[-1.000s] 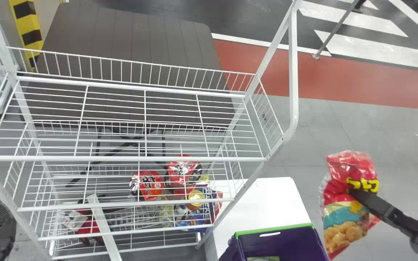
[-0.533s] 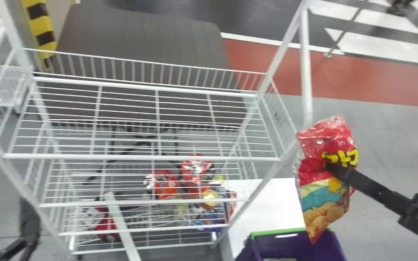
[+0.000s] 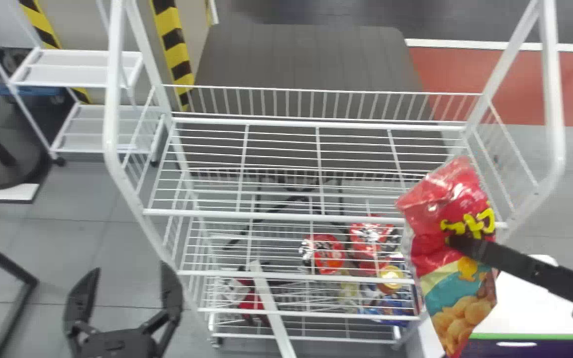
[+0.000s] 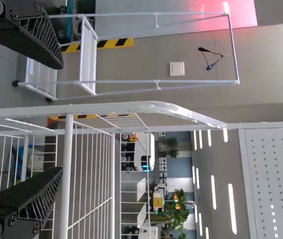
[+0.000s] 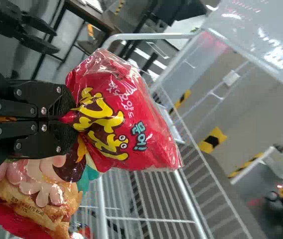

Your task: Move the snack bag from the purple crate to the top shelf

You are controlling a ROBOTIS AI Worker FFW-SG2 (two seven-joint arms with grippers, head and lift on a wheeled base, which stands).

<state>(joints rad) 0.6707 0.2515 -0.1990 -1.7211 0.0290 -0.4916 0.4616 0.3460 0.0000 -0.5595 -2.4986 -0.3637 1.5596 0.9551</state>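
Shifted leftward since the earlier frame, the snack bag [image 3: 440,286] overlaps the rack [image 3: 266,213] at its right end. The right gripper's [image 3: 458,242] fingers clamp its middle, yellow lettering beside them, its long axis nearly upright, slightly tilted. Below them sits the purple crate [image 3: 565,337], partly cut off. The left gripper's [image 3: 128,272] fingers stand apart.

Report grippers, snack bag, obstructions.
Right gripper shut on snack bag. Left gripper open, empty. Bag raised at top shelf's right end; front rail might snag it.
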